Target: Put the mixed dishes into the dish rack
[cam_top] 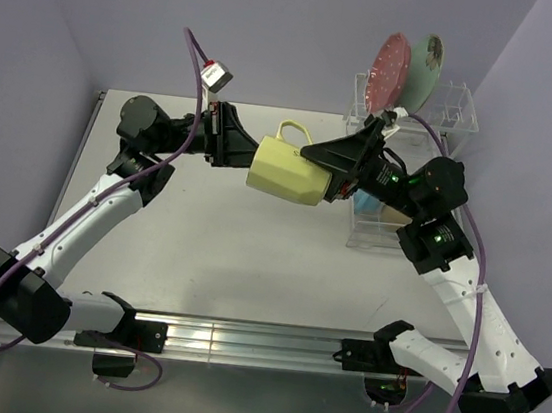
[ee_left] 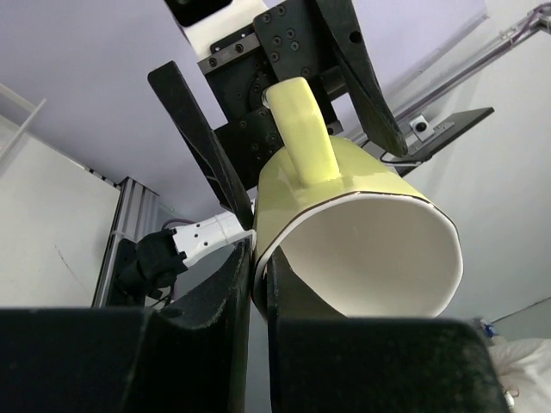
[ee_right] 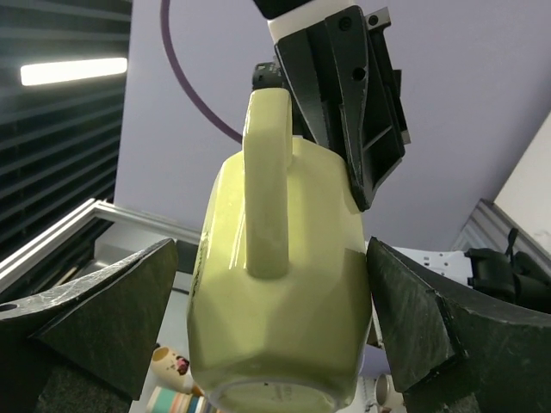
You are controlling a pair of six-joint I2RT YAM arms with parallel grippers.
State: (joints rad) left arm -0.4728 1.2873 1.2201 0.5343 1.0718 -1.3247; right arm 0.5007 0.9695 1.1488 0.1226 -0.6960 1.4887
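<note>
The pale yellow-green mug (cam_top: pixel 285 172) hangs on its side in mid-air above the table, handle up. My left gripper (cam_top: pixel 234 151) is shut on its rim, one finger inside and one outside (ee_left: pixel 258 284). My right gripper (cam_top: pixel 335 174) is open, its fingers (ee_right: pixel 112 318) standing on either side of the mug's base (ee_right: pixel 284 258). The dish rack (cam_top: pixel 459 108) is at the back right. The pink white-dotted plate (cam_top: pixel 390 71) and the mint-green plate (cam_top: pixel 430 62) stand in its raised holder. A blue piece (cam_top: pixel 365 203) shows in the lower basket, mostly hidden by the right arm.
The grey table (cam_top: pixel 210 249) has a raised edge on its left side and an aluminium rail (cam_top: pixel 259 341) along the near edge. Purple cables loop above the left arm (cam_top: pixel 195 66) and beside the right arm (cam_top: pixel 473 241). Walls close in the back and both sides.
</note>
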